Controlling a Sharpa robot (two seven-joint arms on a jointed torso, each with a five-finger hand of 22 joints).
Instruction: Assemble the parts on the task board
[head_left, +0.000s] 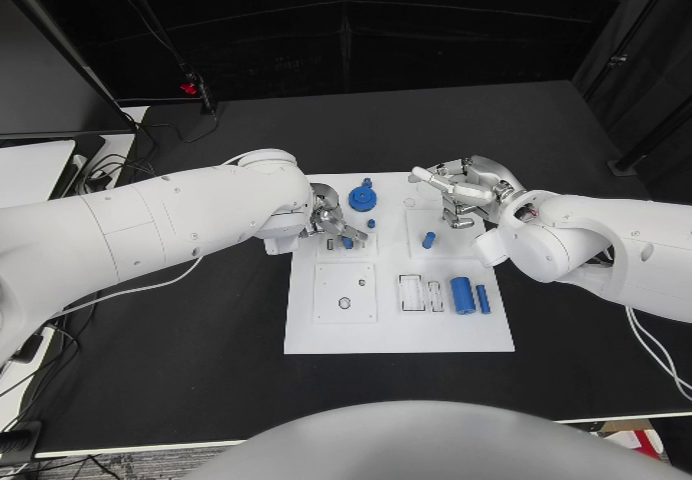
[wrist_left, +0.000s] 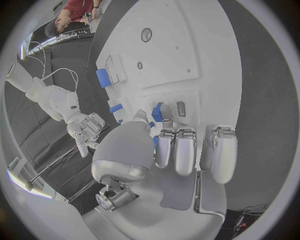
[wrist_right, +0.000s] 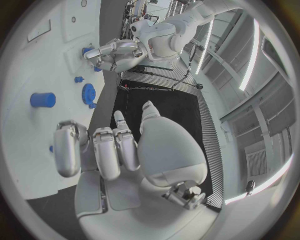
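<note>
Black tabletop carries the flat white task board (head_left: 325, 335), over whose far edge both silver hands work: the left hand (head_left: 329, 222) pinches a small blue part (wrist_left: 157, 112) low over the board, while the right hand (head_left: 462, 195) hovers with fingers loosely apart, holding nothing. Beyond them a blue toothed gear (head_left: 362, 200) and a small blue peg (head_left: 428, 240) sit on the board, and a thick blue cylinder (head_left: 462, 295) with a slim blue pin (head_left: 483, 299) lies loose at the near right, so most of the assembly looks undone.

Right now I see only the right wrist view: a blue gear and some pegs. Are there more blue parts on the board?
Observer: Yes. In the head view a thick blue cylinder and a thin blue cylinder lie side by side on the near right part of the task board.
Operator: Does the left robot hand hold something?
Observer: Its own wrist view shows the left robot hand pinching a small blue part between thumb and fingers.
</note>
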